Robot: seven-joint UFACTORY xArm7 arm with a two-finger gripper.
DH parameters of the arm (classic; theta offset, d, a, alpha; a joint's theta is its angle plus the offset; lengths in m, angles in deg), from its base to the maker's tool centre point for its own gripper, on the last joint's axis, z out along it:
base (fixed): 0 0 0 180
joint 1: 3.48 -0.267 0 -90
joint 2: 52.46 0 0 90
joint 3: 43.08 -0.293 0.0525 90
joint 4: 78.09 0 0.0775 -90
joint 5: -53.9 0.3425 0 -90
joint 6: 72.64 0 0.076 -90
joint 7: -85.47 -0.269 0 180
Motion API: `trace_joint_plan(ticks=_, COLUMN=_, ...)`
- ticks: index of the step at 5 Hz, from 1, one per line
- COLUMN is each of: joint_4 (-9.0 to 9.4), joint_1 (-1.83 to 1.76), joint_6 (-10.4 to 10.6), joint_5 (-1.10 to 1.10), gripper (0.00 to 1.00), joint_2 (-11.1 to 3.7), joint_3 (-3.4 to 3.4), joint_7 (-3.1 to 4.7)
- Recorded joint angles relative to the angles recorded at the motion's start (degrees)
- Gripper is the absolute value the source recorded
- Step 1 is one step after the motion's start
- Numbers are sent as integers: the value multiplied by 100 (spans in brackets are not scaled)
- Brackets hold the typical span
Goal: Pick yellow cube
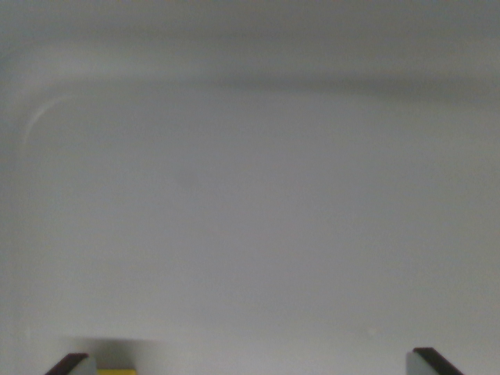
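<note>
Cube [116, 370], yellow, mostly cut off beside gripper [250, 363] fingertip [70, 364].

Gripper [250, 366] wide apart; yellow cube [117, 371], apparently, beside left finger.

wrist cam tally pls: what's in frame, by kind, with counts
yellow cube: 1 (only a sliver at the bottom edge, by the finger on the wrist view's left)
gripper fingers: 2 (dark tips at the bottom corners, set wide apart)
white tray: 1 (blurred, fills the rest)
Total: 4
</note>
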Motion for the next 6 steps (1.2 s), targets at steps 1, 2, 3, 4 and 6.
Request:
trace_joint_plan(ticks=1, joint_4=199, joint_1=-69, joint_6=258, joint_5=5, gripper=0, joint_2=-103, joint_3=-70, joint_7=-110)
trace_joint_plan(ticks=2, joint_4=199, joint_1=-69, joint_6=258, joint_5=5, gripper=0, joint_2=-103, joint_3=-70, joint_7=-110)
trace_joint_plan(ticks=3, joint_4=411, joint_1=-142, joint_6=534, joint_5=11, gripper=0, joint_2=-213, joint_3=-144, joint_7=-228)
trace_joint_plan(ticks=4, joint_4=411, joint_1=-142, joint_6=534, joint_5=11, gripper=0, joint_2=-213, joint_3=-144, joint_7=-228)
trace_joint_plan(ticks=6, joint_4=615, joint_1=-212, joint_6=799, joint_5=17, gripper=0, joint_2=-318, joint_3=-216, joint_7=-341)
